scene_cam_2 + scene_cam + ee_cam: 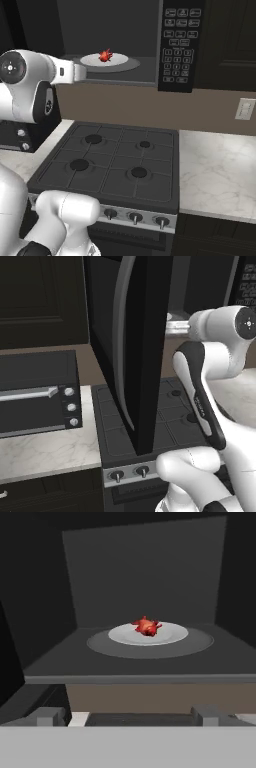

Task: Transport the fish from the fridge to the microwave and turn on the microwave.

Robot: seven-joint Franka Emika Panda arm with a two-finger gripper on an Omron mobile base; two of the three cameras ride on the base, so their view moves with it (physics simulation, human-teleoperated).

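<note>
The microwave [150, 45] is mounted above the stove, a wide black box with its door [131, 351] swung fully open; a curved grey handle runs down the door's glossy dark face. A keypad [179, 45] of small pale buttons occupies the right-hand panel. The cavity is a plain matt grey chamber with flat walls. Below it, a black four-burner stove [112, 162] with a gridded top and round knobs is set between marbled white tabletop [220, 170] sections. A smaller black toaster oven [37, 391] with three round knobs is placed on the left tabletop. Inside the cavity, a round white plate [148, 633] is seated on a darker circular turntable [150, 644]. The fish [146, 626], small, red-orange and irregular in outline, is located at the plate's centre. The pincer [132, 714] is held wide apart in front of the cavity, empty, its blocky grey tips clear of the fish
</note>
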